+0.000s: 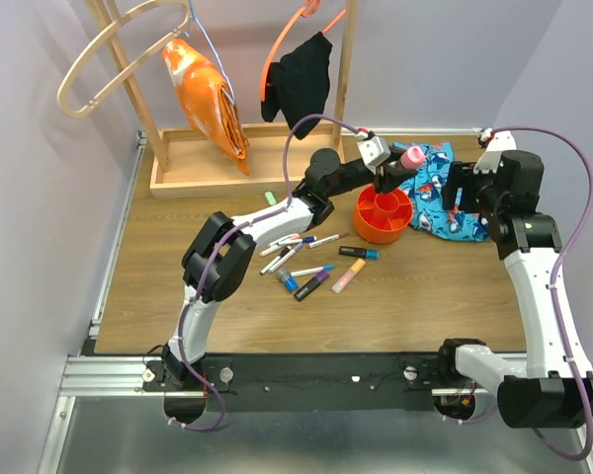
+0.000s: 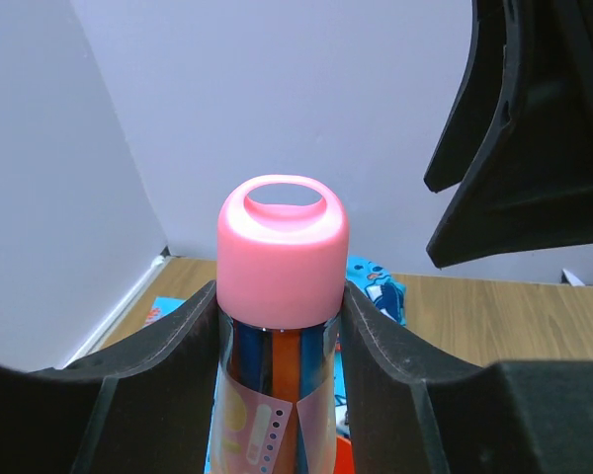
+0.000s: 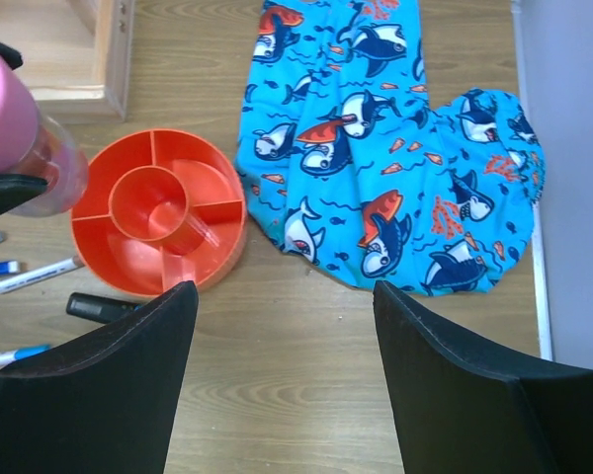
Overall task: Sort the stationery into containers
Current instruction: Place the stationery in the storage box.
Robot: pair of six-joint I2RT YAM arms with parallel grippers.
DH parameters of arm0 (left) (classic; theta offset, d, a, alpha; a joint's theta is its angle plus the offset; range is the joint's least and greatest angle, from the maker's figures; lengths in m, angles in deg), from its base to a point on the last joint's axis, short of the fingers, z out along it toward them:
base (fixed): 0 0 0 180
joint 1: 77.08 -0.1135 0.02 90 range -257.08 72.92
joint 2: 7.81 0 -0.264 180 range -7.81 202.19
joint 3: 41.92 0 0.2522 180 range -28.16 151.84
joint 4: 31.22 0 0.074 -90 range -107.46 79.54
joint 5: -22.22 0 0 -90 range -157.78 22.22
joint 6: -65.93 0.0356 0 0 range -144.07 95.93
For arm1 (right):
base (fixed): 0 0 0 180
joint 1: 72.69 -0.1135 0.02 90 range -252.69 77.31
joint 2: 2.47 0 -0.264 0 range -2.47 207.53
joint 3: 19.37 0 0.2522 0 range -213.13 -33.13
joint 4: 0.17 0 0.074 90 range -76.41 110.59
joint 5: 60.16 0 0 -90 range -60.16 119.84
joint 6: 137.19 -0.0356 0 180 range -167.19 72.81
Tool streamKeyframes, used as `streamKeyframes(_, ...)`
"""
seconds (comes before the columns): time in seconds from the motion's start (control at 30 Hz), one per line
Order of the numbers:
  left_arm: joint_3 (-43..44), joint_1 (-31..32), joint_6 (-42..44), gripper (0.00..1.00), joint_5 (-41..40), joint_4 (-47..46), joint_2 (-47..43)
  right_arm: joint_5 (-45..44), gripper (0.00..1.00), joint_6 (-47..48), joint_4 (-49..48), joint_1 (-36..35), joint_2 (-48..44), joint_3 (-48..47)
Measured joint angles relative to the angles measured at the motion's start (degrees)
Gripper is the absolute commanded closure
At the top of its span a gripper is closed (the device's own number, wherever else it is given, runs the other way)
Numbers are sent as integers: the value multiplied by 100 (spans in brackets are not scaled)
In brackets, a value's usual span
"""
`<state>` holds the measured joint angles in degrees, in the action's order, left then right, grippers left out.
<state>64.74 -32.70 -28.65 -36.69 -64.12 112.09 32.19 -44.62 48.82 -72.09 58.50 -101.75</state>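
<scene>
The left gripper [image 1: 387, 178] is clamped on the body of a pink-capped tube [image 2: 282, 259]. It holds the tube upright, cap up, above the far side of the orange tub [image 1: 361, 225]. From the right wrist view the tube sits over the tub's rim [image 3: 89, 197] rather than squarely over a compartment, and that is the main hazard. If the fingers let go here, the base could land on the rim or an inner divider and the tube could topple out onto the table [image 1: 178, 316]. The tube looks tall against the tub's low wall, so a drop from height may make it bounce or lean out instead of settling. Lowering it off-centre could also push the light tub sideways toward the blue shark-print cloth [image 3: 376, 148] just beside it. The right gripper [image 3: 282, 336] hangs spread wide and empty over bare wood near the tub and the cloth. The two wrists are close together, so a careless move by either arm risks contact. Most of the stationery, a scatter of pens and markers [image 1: 311, 262], lies loose on the table near the tub on its near-left side, under the left arm's reach. A low retreat could sweep them about.
</scene>
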Motion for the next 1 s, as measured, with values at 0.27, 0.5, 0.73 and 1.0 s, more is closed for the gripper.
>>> streamKeyframes(0.27, 61, 0, -369, 100, -35, -214, 481, 0, 21, 7, 17, 103, 133, 0)
streamKeyframes(0.5, 227, -2, -542, 100, -66, -236, 1014, 2, 21, 9, 17, 151, 304, 0)
streamKeyframes(0.73, 433, -52, -651, 100, -68, -350, 1316, 2, 21, 48, 15, 186, 315, 74)
streamKeyframes(1.0, 599, -120, -754, 100, -114, -566, 1506, 33, 21, 57, -2, 203, 385, 280)
